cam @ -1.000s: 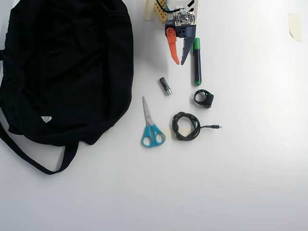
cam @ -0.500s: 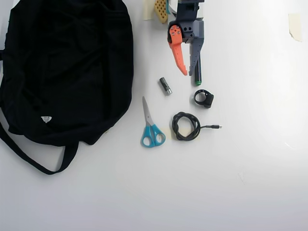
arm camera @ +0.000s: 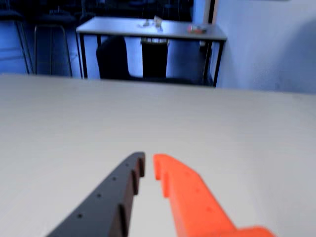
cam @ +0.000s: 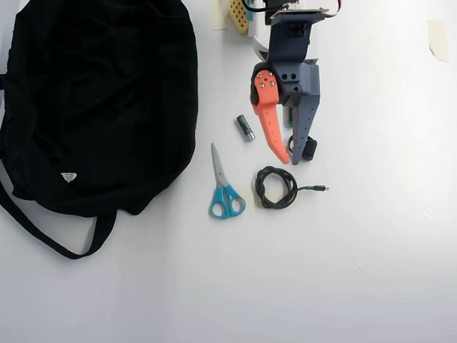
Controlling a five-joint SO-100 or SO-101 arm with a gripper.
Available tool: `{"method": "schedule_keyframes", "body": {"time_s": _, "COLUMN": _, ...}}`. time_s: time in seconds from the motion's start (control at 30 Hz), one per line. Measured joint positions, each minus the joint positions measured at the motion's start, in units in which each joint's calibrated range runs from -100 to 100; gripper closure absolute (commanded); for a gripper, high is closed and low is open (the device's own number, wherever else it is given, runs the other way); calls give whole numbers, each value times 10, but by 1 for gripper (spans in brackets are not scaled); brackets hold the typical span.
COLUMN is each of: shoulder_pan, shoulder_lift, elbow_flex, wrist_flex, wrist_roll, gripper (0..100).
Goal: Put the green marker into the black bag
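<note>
Up close in the wrist view, the pincer (arm camera: 148,165) shows its black and orange fingers nearly together, gripping nothing, over a bare pale bench (arm camera: 59,128); behind stands a dim room with another table (arm camera: 148,27). From overhead, the pincer (cam: 294,161) hangs over a barely visible black-and-green object that may be the green marker, well right of the black bag (cam: 100,100). Close by lie a battery (cam: 245,127), scissors (cam: 224,187) and coiled cable (cam: 277,187); a blind close risks snagging the cable.
</note>
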Motion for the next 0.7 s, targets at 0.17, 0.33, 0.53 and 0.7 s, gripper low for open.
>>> {"method": "schedule_keyframes", "body": {"time_s": 0.17, "shoulder_pan": 0, "shoulder_lift": 76, "elbow_flex": -98, "wrist_flex": 0, "wrist_roll": 1, "gripper": 98}}
{"method": "schedule_keyframes", "body": {"time_s": 0.33, "shoulder_pan": 0, "shoulder_lift": 123, "elbow_flex": -167, "wrist_flex": 0, "wrist_roll": 31, "gripper": 98}}
{"method": "schedule_keyframes", "body": {"time_s": 0.53, "shoulder_pan": 0, "shoulder_lift": 147, "elbow_flex": -193, "wrist_flex": 0, "wrist_roll": 42, "gripper": 98}}
{"method": "schedule_keyframes", "body": {"time_s": 0.7, "shoulder_pan": 0, "shoulder_lift": 147, "elbow_flex": -194, "wrist_flex": 0, "wrist_roll": 42, "gripper": 98}}
